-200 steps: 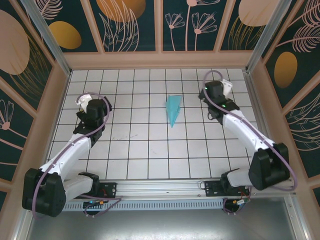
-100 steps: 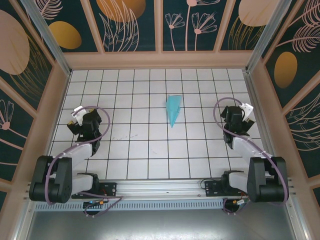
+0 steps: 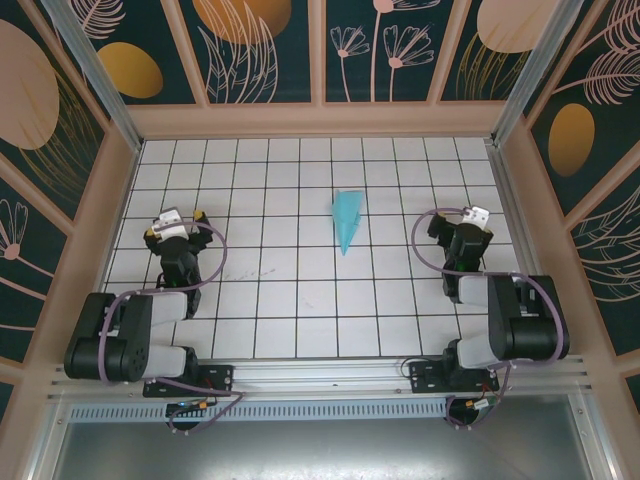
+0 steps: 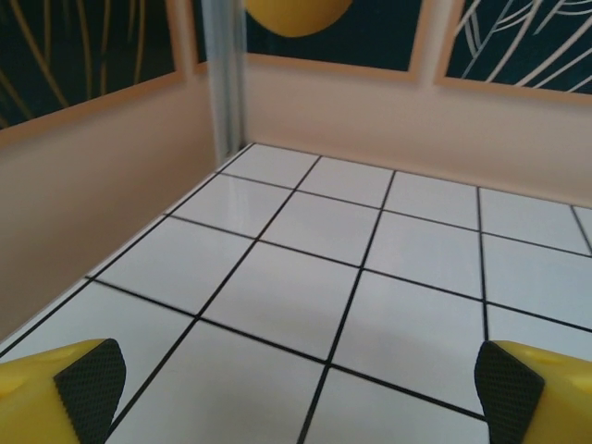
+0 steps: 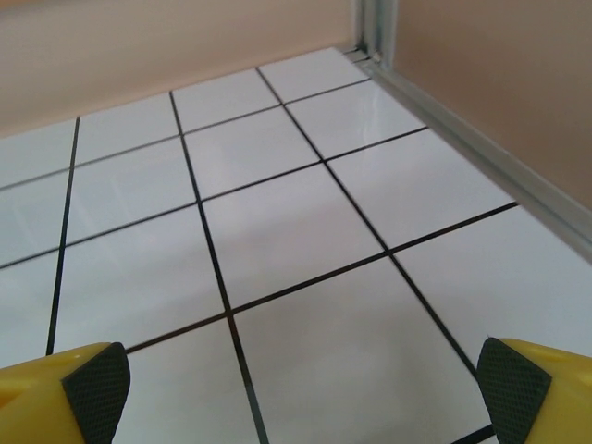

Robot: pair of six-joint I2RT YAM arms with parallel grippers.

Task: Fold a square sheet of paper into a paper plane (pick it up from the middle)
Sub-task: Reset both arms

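- The paper plane (image 3: pixel 347 220) lies flat, its pointed tip at the near end.
- The right gripper (image 3: pixel 458 228), wide open, sits nearer the plane.
- The left gripper (image 3: pixel 175 222), wide open too, sits farther from it.

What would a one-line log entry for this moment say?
paper plane: folded, lying free | left tool: open, empty | right tool: open, empty | task: looks done

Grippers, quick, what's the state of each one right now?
Left gripper: open, holding nothing.
Right gripper: open, holding nothing.
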